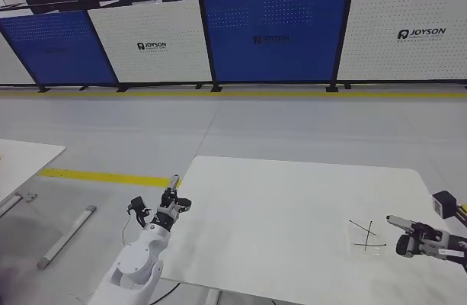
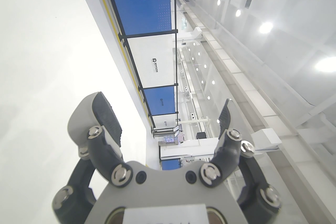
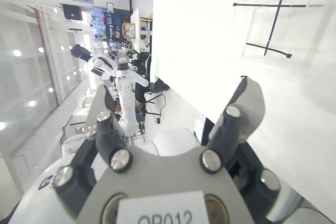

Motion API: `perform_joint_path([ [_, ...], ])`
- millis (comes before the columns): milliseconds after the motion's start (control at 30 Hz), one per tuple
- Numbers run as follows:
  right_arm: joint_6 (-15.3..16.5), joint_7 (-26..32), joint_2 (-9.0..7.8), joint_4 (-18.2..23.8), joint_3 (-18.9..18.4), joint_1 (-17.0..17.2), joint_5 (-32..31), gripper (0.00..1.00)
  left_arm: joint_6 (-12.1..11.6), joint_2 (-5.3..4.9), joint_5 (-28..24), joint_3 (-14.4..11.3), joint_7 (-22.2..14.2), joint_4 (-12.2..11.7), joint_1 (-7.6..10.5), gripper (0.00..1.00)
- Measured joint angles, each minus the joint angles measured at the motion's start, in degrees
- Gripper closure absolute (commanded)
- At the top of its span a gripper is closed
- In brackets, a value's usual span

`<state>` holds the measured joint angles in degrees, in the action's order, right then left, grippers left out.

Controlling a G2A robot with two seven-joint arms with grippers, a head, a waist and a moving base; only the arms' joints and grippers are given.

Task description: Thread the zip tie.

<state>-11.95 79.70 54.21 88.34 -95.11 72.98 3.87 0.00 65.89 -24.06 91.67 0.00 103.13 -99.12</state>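
My right tool (image 1: 395, 231), spread and empty, hangs just at 3 o'clock of crossed zip ties (image 1: 368, 235) in clear tray (image 3: 299, 30), toward 4 o'clock on bench (image 1: 279, 221). My left tool (image 2: 165, 107), also spread, waits at 9 o'clock edge. Best bet: pinch one tie near tail, clear of others.

Zip ties (image 1: 368, 232): at 4 o'clock on your tabletop (image 1: 279, 229), too small from above for you to tell heads from tails.
Clear tray (image 3: 242, 30): you can barely trace its faint walls; one tie's tip (image 3: 316, 5) blurs behind a wall.
Right arm (image 1: 446, 244): cut off at the top view's 4 o'clock edge.
Tabletop: near side cut off at 6 o'clock.
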Motion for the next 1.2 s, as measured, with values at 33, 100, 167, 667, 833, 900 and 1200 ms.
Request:
perform_joint_path([
  [33,0.18,-0.05,-0.75,-0.27,1.40,-0.44,-0.18,0.00,0.00,0.00,0.00,0.00,0.00,0.00,0.00,0.00],
  [100,0.97,-0.07,-2.65,-1.33,5.55,-1.70,0.50,0.00,0.00,0.00,0.00,0.00,0.00,0.00,0.00,0.00],
  [167,1.28,-0.07,-4.20,-2.84,8.72,-3.08,1.39,0.00,0.00,0.00,0.00,0.00,0.00,0.00,0.00,0.00],
  [667,1.23,-0.06,-4.27,-2.98,8.76,-3.15,1.44,0.00,0.00,0.00,0.00,0.00,0.00,0.00,0.00,0.00],
  [833,3.11,-0.06,-4.88,-2.81,9.33,-3.06,-0.50,0.00,0.00,0.00,0.00,0.00,0.00,0.00,0.00,0.00],
  [900,3.95,-0.06,-5.60,-3.55,9.76,-2.99,-0.20,0.00,0.00,0.00,0.00,0.00,0.00,0.00,0.00,0.00],
  [1200,-4.23,-0.09,-8.09,-5.36,15.28,-7.16,-6.56,0.00,0.00,0.00,0.00,0.00,0.00,0.00,0.00,0.00],
])
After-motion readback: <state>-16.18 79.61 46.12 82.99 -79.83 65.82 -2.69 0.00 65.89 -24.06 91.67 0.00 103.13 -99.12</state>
